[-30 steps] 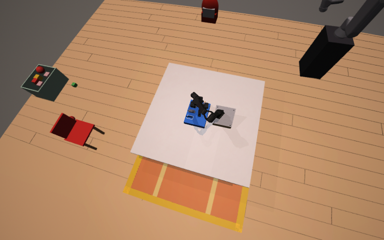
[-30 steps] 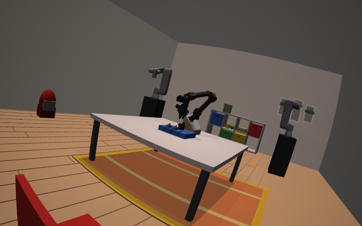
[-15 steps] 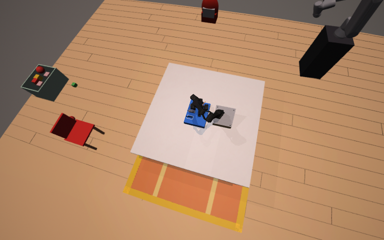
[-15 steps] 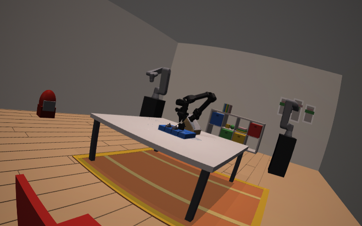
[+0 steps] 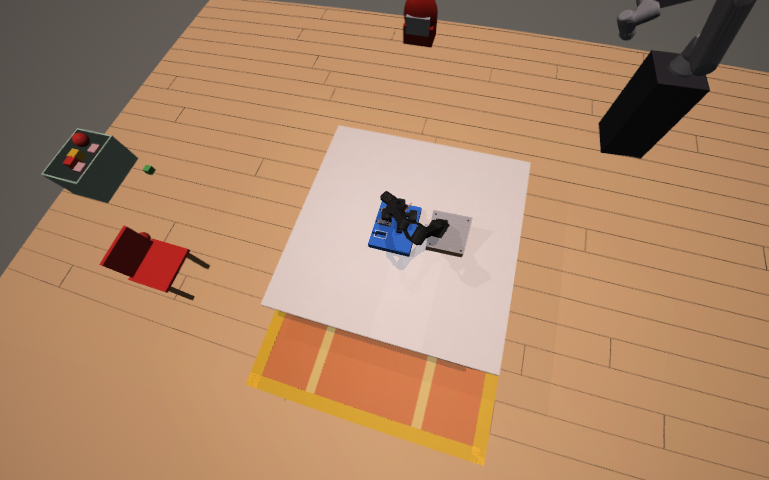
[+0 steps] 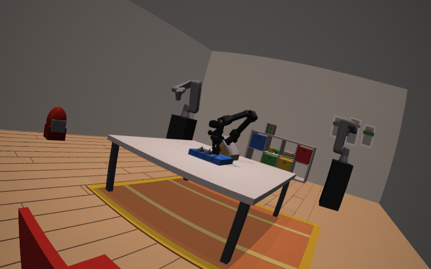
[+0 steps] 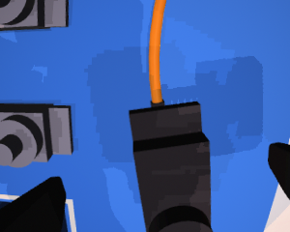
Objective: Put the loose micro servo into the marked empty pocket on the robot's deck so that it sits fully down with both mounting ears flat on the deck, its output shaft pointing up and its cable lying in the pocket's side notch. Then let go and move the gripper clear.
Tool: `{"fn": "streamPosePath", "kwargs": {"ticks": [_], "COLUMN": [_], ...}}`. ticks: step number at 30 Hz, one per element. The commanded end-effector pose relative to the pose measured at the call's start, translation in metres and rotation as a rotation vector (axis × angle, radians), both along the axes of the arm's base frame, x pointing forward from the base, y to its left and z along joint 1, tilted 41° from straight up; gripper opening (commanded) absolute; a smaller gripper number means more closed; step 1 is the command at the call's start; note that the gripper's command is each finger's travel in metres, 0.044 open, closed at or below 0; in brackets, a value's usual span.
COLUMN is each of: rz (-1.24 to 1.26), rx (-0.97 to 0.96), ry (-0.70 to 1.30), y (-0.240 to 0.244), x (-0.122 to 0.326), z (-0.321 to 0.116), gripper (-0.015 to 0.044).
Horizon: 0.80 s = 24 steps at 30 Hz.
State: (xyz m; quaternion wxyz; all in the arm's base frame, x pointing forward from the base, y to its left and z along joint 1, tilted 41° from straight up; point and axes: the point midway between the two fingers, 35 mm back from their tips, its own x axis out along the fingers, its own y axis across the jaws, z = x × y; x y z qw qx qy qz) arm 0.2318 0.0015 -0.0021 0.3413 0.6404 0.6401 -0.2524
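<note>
gripper [image 7: 164, 209] spread wide and empty, fingers well apart either side of loose servo [image 7: 172, 188] on blue deck [image 7: 242, 19].

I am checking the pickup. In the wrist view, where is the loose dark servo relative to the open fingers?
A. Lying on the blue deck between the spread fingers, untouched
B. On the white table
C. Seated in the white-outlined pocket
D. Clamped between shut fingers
A: the loose servo lies on the blue deck, with the open gripper straddling it and its fingers apart from it.
</note>
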Motion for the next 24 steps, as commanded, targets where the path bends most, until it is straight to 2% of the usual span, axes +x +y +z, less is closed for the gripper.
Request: {"fn": "streamPosePath", "kwargs": {"ticks": [1,14,19,22,24], "rz": [-0.004,-0.004,-0.004,-0.004,-0.004], "rx": [0.009,0.009,0.009,0.008,0.007], "ry": [0.009,0.009,0.009,0.009,0.009], "y": [0.0047,0.0047,0.0047,0.0011,-0.0037], "x": [-0.0016,-0.0016,-0.0016,-0.0016,-0.0023], "z": [-0.005,-0.005,-0.005,-0.0012,0.0043], "gripper": [0.044,0.0099,0.0065,0.0,0.0]}}
